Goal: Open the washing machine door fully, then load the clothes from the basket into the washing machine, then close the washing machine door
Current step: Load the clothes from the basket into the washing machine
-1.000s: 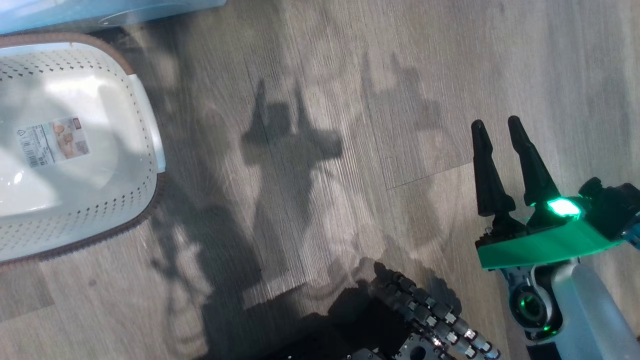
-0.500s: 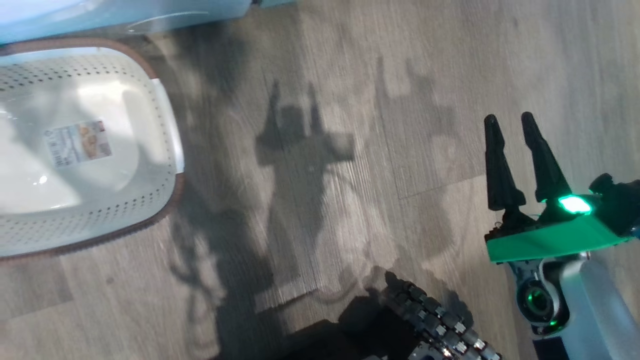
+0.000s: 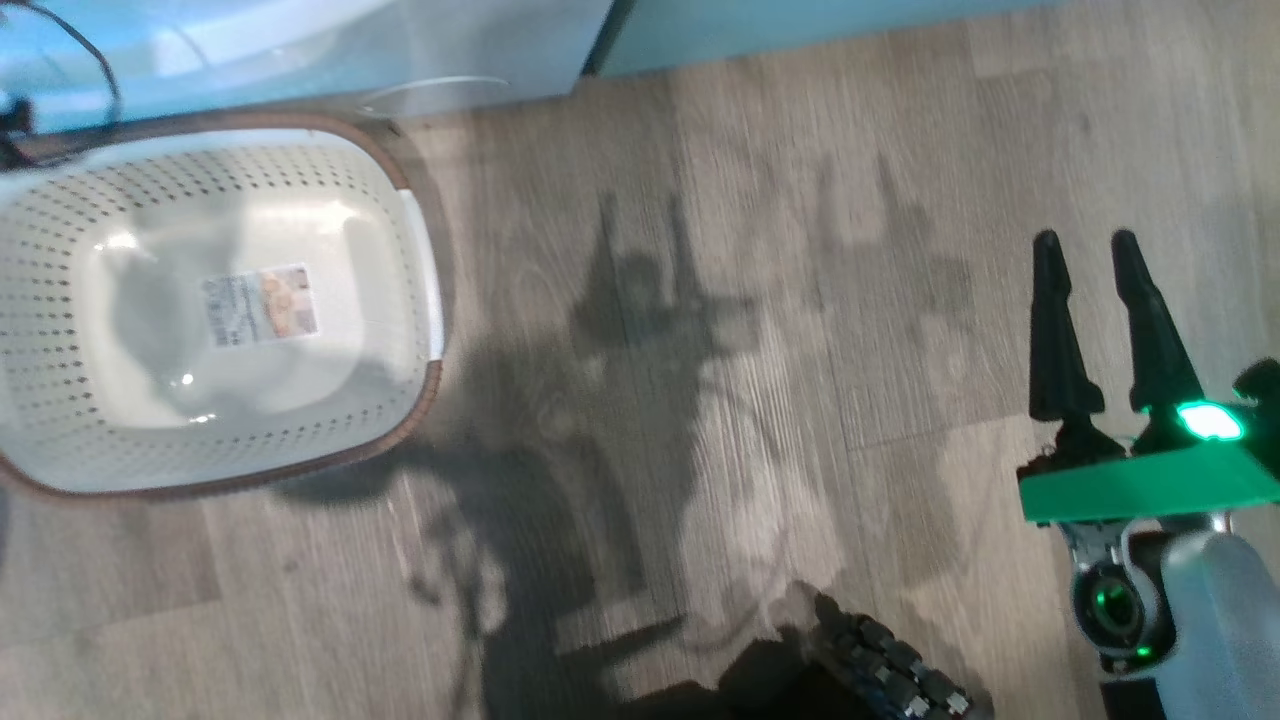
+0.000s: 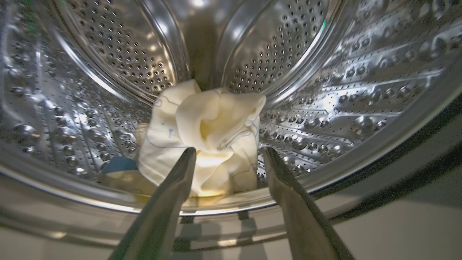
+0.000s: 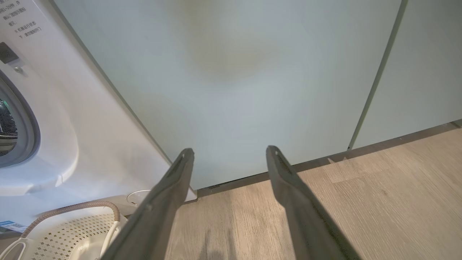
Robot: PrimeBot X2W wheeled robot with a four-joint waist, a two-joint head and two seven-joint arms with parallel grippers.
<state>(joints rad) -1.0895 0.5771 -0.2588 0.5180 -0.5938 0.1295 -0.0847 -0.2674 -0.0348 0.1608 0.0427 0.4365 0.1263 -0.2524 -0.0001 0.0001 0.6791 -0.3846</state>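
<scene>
Right gripper (image 5: pixel 230 150) pointing toward flat pale teal cabinet door (image 5: pixel 234 72); long dark fingers standing apart, nothing between them. Big white front-loading washing machine (image 5: pixel 79 130) occupying left side, grey round opening rim (image 5: pixel 34 133) showing at edge. Cream perforated plastic basket (image 5: pixel 65 227) with brown rim sitting lower left on light wood-plank floor (image 5: pixel 379 202), just beside washer front.

My right gripper (image 3: pixel 1086 240) has two long black fingers (image 3: pixel 1058 340), tapered to blunt tips, on a flat green plate (image 3: pixel 1140 488) with a bright green lamp (image 3: pixel 1208 421). Behind it, a pale silver forearm (image 3: pixel 1225 620) — its round joint (image 3: pixel 1110 603) glows green. Low down runs a black segmented cable chain (image 3: pixel 890 668). The left gripper (image 4: pixel 229 151) looks dark grey-brown.
</scene>
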